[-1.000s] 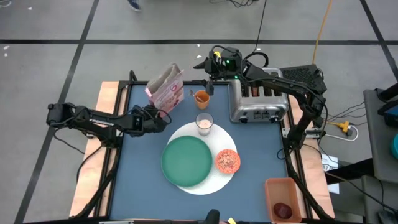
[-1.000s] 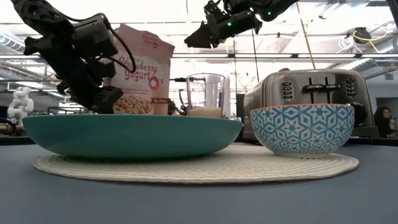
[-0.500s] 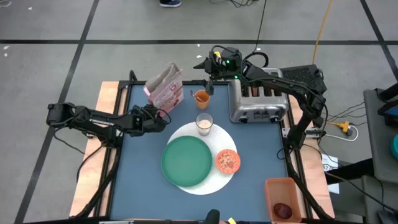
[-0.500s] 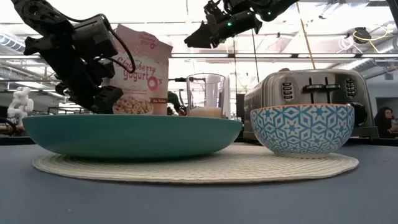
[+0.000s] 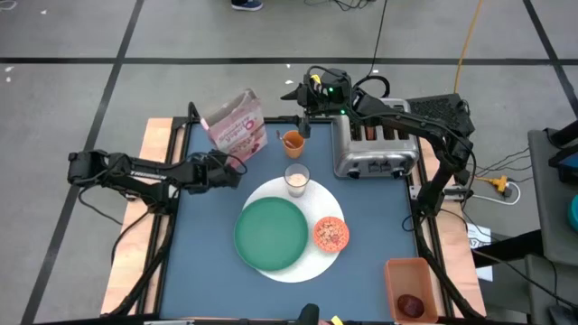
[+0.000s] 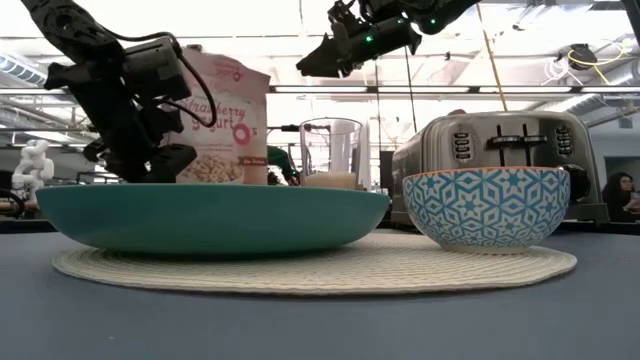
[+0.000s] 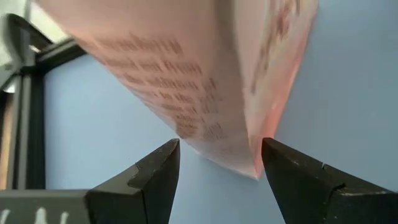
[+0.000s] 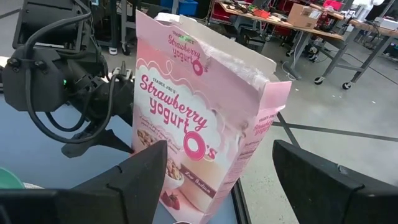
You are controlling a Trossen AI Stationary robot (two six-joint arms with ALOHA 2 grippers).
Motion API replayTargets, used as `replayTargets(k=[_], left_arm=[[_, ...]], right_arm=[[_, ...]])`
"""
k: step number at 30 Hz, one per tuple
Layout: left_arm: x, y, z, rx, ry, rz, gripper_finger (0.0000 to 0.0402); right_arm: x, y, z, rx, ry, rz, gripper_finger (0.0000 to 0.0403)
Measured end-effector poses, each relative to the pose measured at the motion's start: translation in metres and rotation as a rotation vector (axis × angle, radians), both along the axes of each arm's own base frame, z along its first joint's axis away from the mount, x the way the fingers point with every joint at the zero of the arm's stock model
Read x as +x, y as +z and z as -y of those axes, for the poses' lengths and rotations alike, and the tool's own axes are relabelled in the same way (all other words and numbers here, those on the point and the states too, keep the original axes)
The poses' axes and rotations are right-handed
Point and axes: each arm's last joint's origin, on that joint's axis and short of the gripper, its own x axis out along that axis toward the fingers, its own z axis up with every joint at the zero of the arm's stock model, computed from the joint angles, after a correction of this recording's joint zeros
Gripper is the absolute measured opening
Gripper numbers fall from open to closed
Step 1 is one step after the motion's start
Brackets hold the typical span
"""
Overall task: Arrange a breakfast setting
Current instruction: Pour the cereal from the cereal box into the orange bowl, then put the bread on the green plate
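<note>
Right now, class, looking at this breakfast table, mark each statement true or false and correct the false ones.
1. The patterned bowl sits on the white mat beside the green plate. True.
2. The cereal box lies flat on the plate. False: it stands tilted at the table's far side, near the left tool.
3. The glass holds some milk. True.
4. The right tool grips the orange cup. False: it is open above the cup.

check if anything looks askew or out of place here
The cereal box at the table's back left is tilted, not upright, with its top flaps open. The left gripper, open, sits by its base. Nothing looks spilled.
</note>
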Motion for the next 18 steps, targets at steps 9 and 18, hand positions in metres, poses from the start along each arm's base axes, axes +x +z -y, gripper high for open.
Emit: replayTargets(k=[9,18], left_arm=[[-0.0005,-0.0008,-0.0008,-0.031,-0.019,-0.012,0.0230],[-0.0035,-0.0026,0.0003,-0.065,-0.017,-0.037,0.0230]], right_arm=[[0.0000,-0.0001,0.0000,-0.003,0.001,-0.001,0.0283],[0.0000,-0.0001,0.0000,-0.012,0.003,-0.002,0.0283]])
